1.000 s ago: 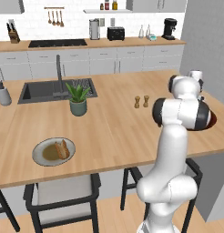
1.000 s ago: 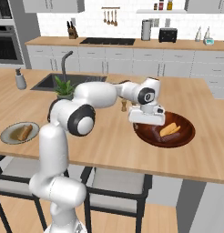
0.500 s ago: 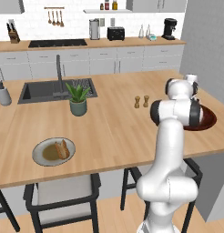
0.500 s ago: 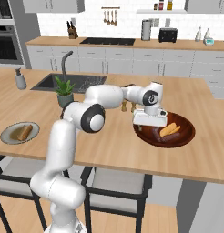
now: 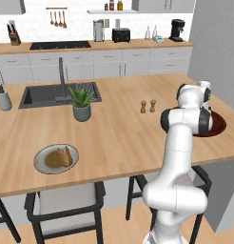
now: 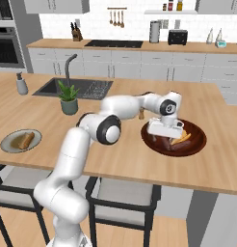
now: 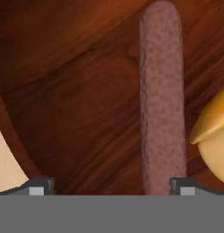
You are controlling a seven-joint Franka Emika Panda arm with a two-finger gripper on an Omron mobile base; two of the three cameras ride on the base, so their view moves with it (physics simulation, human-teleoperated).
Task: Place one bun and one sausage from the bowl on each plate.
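Note:
The dark wooden bowl (image 6: 195, 143) sits at the right end of the island counter, also seen as bowl (image 5: 219, 125) behind my arm. My gripper (image 6: 166, 136) hangs low inside it, open, holding nothing. In the hand view the gripper (image 7: 111, 186) faces the bowl floor (image 7: 77, 91). A reddish-brown sausage (image 7: 161, 100) lies lengthwise just inside the right fingertip (image 7: 184, 185). A golden bun (image 7: 216, 136) lies past it to the right, also seen as bun (image 6: 181, 140). The pale grey plate (image 5: 43, 164) near the front left carries a tan bun (image 5: 65, 155).
A potted plant (image 5: 82, 102) stands by the sink (image 5: 43, 95). Two small shakers (image 5: 148, 106) stand mid-counter, just left of the bowl. Stools (image 6: 120, 202) line the island's near edge.
The gripper has moved right and down into the bowl, staying open. The plate and its bun have not moved.

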